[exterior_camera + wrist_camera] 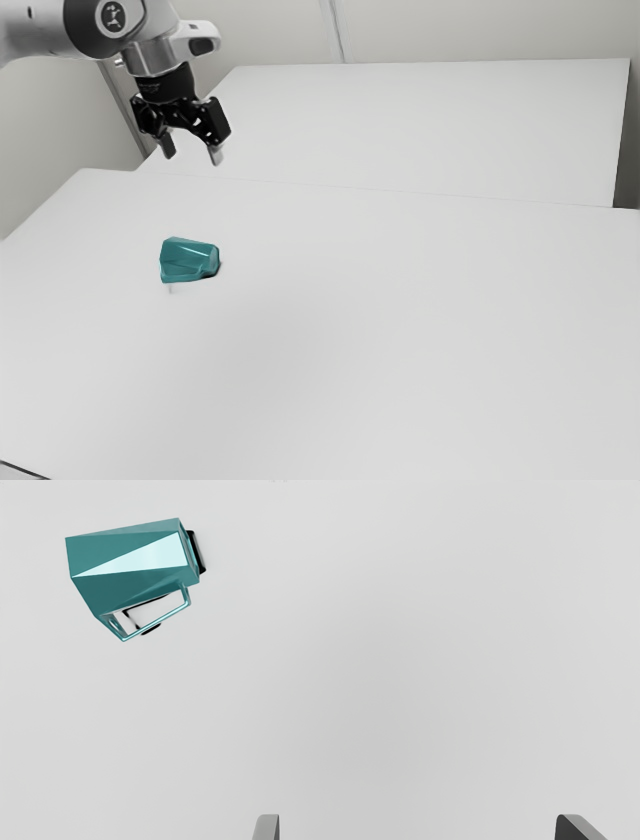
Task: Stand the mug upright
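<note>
Empty claw (192,155) gapes wide above toppled mug (188,260), long axis roughly parallel to fingertip line, narrower end (192,573) toward claw's midline

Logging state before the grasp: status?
Gripper open, empty, above table. Teal faceted mug on its side on table, handle sticking out sideways. No obstacle seen between them.
</note>
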You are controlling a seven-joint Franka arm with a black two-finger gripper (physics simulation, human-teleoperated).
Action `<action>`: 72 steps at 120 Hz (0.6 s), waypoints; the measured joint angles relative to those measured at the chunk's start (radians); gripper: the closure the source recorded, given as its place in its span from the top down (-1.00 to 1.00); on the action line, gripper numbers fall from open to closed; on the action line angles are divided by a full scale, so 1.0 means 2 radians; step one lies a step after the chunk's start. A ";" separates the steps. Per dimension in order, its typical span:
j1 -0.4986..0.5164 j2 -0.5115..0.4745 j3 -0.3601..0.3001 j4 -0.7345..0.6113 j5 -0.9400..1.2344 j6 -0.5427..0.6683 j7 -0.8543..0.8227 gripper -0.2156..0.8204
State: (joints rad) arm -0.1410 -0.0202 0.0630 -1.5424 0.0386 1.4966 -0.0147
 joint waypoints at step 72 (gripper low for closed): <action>0.067 -0.012 0.002 -0.002 0.002 0.001 0.008 0.58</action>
State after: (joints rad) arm -0.0070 -0.0450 0.0660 -1.5472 0.0427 1.4989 0.0006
